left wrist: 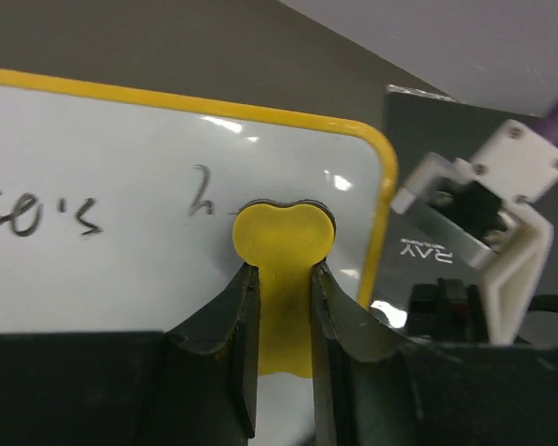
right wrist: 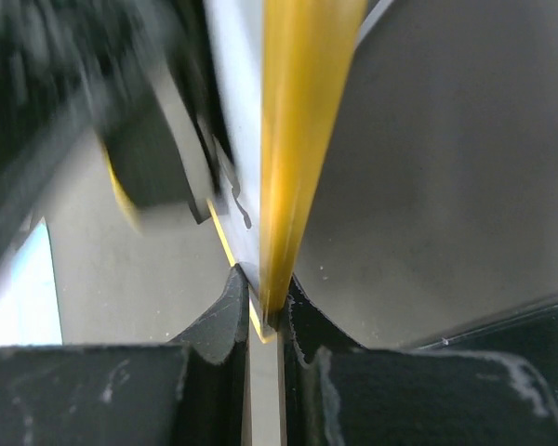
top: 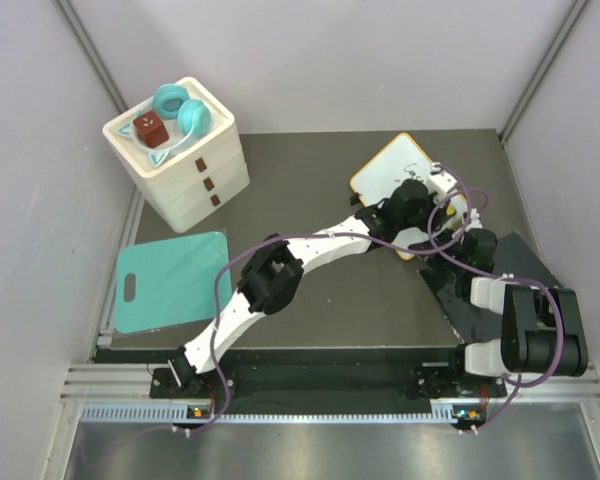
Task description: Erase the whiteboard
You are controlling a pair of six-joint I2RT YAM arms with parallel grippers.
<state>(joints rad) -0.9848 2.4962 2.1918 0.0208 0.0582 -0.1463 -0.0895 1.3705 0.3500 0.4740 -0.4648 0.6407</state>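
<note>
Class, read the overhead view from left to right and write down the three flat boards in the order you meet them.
teal cutting board → whiteboard → dark grey slab

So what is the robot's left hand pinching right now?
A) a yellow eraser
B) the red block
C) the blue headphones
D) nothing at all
A: in the left wrist view, the left gripper has its fingers closed on a yellow eraser, which is pressed against the whiteboard next to some writing.
</note>
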